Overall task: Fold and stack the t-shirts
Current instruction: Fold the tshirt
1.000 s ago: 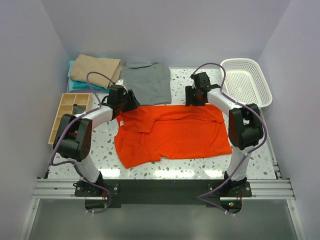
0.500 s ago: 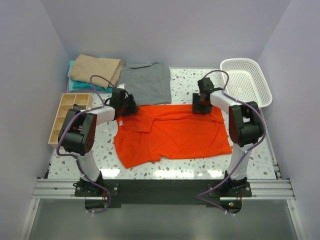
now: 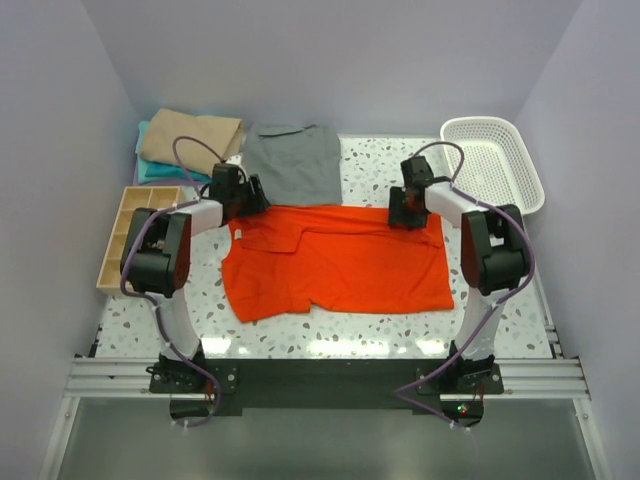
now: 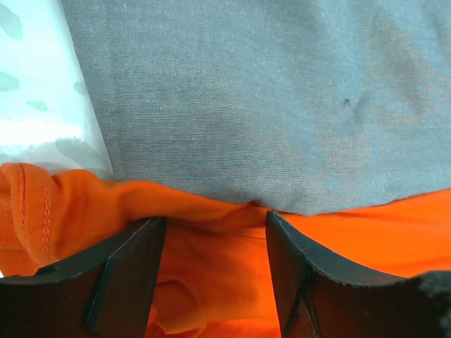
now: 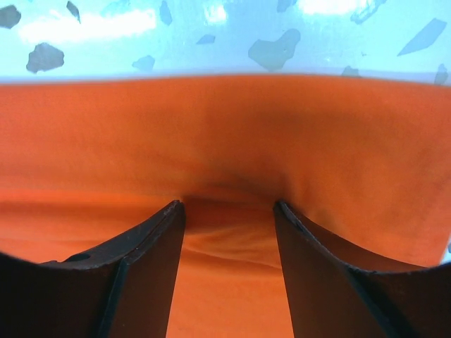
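The bright orange-red t-shirt [image 3: 340, 265] lies spread across the middle of the table. Its far edge meets the grey t-shirt [image 3: 292, 165], which lies flat behind it. My left gripper [image 3: 250, 195] rests on the orange shirt's far left corner, jaws apart, with orange cloth [image 4: 211, 282] rumpled between the fingers and the grey cloth [image 4: 246, 98] just ahead. My right gripper [image 3: 405, 210] sits on the far right corner, jaws apart over slightly bunched orange cloth [image 5: 225, 134]. A folded tan t-shirt [image 3: 190, 135] lies on a teal one [image 3: 155, 172] at the back left.
A white mesh basket [image 3: 492, 165] stands at the back right. A wooden compartment tray [image 3: 140, 230] sits at the left edge. Speckled tabletop [image 5: 211, 42] shows beyond the orange shirt's far right edge and along the near side.
Both grippers moved down toward the table, and the orange shirt's far edge stayed against the grey shirt. The left jaws widened.
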{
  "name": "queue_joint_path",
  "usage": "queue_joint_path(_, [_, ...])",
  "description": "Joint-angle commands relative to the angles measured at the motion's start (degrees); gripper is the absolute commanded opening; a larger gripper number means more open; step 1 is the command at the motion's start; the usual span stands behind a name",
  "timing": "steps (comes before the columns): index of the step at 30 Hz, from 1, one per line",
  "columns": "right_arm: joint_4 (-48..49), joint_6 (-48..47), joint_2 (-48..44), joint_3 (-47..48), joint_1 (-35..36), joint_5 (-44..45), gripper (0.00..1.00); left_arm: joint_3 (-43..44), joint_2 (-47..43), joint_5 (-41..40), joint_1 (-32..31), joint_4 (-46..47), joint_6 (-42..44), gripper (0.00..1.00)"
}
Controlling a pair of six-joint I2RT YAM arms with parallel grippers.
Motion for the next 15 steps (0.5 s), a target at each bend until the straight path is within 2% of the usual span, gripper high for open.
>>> queue_joint_path(1, [-0.10, -2.68, -8.10, -1.82, -0.94, -1.94, 0.59, 0.16, -6.57, 5.41, 0.94, 6.44, 3.13, 0.64])
queue_joint_path(3, [0.25, -3.65, -14.51, -2.69, -0.94, -4.13, 0.61, -2.48, -11.33, 4.91, -1.16, 7.42, 3.74, 0.67])
queue_joint_path(7, [-1.94, -4.27, -21.20, -3.66, -0.50, -15.28, 0.61, -6.60, -24.76, -5.53, -5.74, 0.83, 1.56, 0.71])
queue_joint_path(9, [-2.73, -4.09, -23.83, -6.28, 1.25, -20.28, 0.60, -11.78, -28.83, -10.02, -6.97, -3.82, -1.16, 0.83])
queue_joint_path(10, [-2.56, -3.83, -24.89, -7.70, 2.31, -20.75, 0.60, -14.32, -33.20, -10.04, -6.98, -4.18, -2.92, 0.86])
queue_joint_path(12, [-1.60, -2.96, -28.66, -12.69, 6.00, -20.32, 0.60, -21.88, -37.79, -10.04, -6.98, -7.87, -5.38, 1.00])
queue_joint_path(15, [-0.11, -0.59, -32.36, -18.58, 9.17, -18.82, 0.60, -30.85, -48.16, -9.16, -8.64, -11.73, -9.69, 1.00])
